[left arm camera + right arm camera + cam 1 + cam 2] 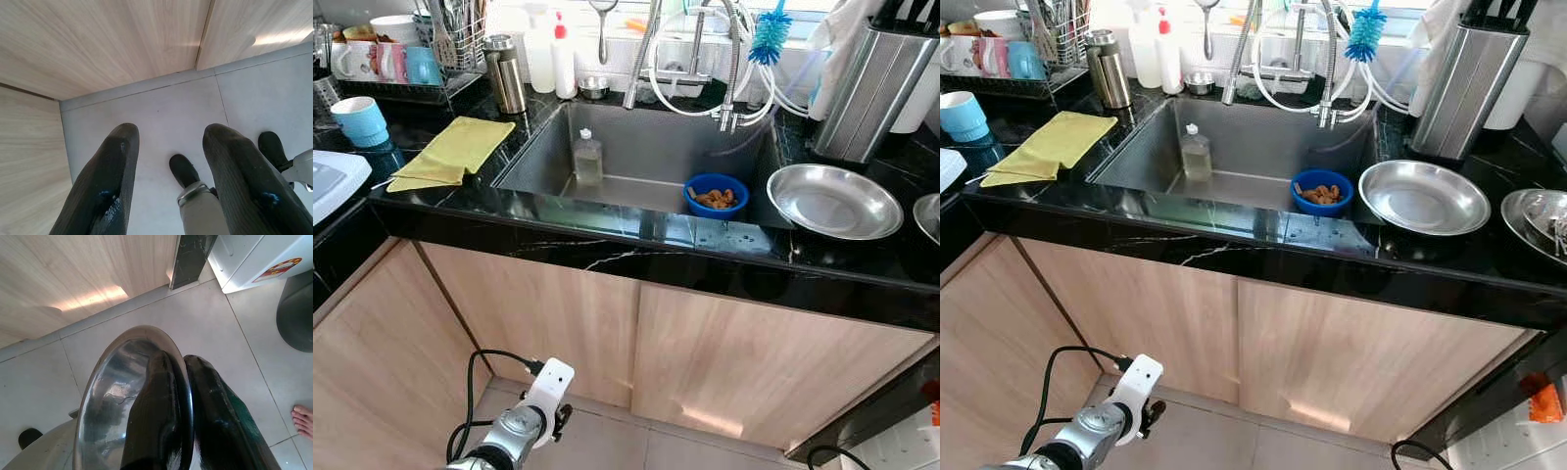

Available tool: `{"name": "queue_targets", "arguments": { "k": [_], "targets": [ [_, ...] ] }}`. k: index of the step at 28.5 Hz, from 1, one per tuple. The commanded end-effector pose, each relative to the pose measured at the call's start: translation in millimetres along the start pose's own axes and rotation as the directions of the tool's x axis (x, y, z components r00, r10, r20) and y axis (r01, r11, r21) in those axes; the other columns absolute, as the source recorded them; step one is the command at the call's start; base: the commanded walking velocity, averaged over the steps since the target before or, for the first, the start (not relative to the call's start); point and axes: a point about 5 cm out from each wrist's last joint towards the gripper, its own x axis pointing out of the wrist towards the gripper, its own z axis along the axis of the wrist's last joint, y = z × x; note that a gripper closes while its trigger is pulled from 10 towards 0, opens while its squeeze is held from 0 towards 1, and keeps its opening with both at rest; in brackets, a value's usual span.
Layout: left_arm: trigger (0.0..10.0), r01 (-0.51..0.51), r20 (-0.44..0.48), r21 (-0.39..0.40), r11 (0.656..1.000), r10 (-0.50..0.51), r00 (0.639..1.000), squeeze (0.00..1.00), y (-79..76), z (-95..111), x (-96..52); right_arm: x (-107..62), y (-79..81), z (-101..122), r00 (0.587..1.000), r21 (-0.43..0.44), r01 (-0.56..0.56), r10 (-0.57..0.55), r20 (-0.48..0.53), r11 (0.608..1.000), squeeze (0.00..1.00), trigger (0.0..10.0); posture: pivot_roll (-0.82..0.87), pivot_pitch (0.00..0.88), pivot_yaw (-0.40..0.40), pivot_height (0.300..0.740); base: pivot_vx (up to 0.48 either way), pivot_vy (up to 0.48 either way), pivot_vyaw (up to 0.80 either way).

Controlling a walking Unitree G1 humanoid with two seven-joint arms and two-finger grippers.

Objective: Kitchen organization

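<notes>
The right gripper [183, 382] hangs low over the tiled floor [161, 308], its jaws closed on the rim of a shiny steel plate [112, 391], one finger on each face of it. A person's bare toes [304, 421] touch the floor at the edge of that wrist view, near a white appliance [254, 259].

The left gripper [168, 181] also hangs low before the wooden cabinet doors [636, 333], jaws set wide with nothing between them; the robot's own dark feet show on the tiles below.

On the black stone surface [607, 240], a sink [646, 147] sits at centre. Inside it stand a clear soap bottle [587, 159] at 9 o'clock and a blue bowl [716, 196] of brownish scraps at 3 o'clock. Just beside the sink at 3 o'clock lies a second steel plate [834, 201], and another dish with utensils [1540, 220] is further out. At 9 o'clock lies a yellow cloth [455, 152], with a blue cup [358, 119] beyond it. At 11 o'clock stand a steel flask [505, 73] and a dish rack [401, 59]; at 1 o'clock, a knife block [871, 88]. The faucet [690, 59] with its hoses arches over the basin.
</notes>
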Motion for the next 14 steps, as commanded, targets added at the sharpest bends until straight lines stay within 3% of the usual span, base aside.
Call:
{"name": "queue_targets", "arguments": {
  "k": [1, 14],
  "targets": [
    [10.0, -0.008, -0.023, -0.015, 1.0, 0.008, 1.0, 0.0, 2.1, -6.8, -1.3, 0.3, 3.0, 0.2, 1.0, -0.003, -0.008, 0.008, 0.0, 1.0, 0.0, 10.0, 0.02, 0.0, -0.049, 0.74, 0.0, 0.0, 0.0],
    [10.0, -0.014, -0.037, -0.009, 1.0, 0.014, 0.999, 0.0, 6.0, -13.1, -3.2, 1.4, 6.9, 1.5, 1.0, -0.011, -0.012, 0.012, -0.006, 1.0, 0.0, 10.0, 0.02, 0.0, -0.046, 0.74, 0.0, 0.0, 0.0]
  ]
}}
